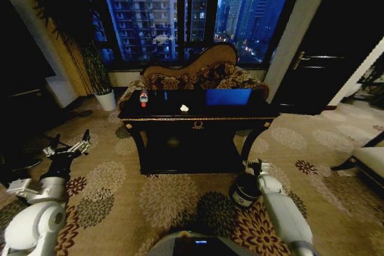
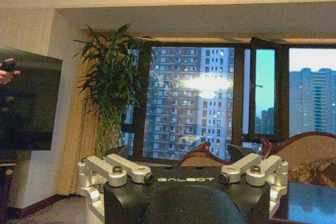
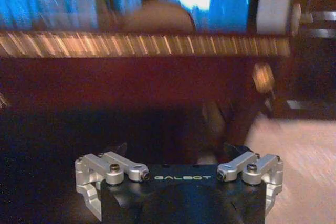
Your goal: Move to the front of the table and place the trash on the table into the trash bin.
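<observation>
The long black table with gold trim stands straight ahead, its blue panel on the right half of the top. On the top lie the trash items: a small clear bottle with a red label near the left end and a white crumpled paper wad near the middle. The black trash bin stands on the carpet by the table's right front leg, partly behind my right arm. My right gripper hangs open just above the bin, facing the table's gold edge. Low at the left, my left gripper is open and holds nothing.
A patterned brown sofa sits behind the table against the window. A potted plant stands at the back left and a dark door at the back right. A seat edge juts in at the right. Floral carpet lies between me and the table.
</observation>
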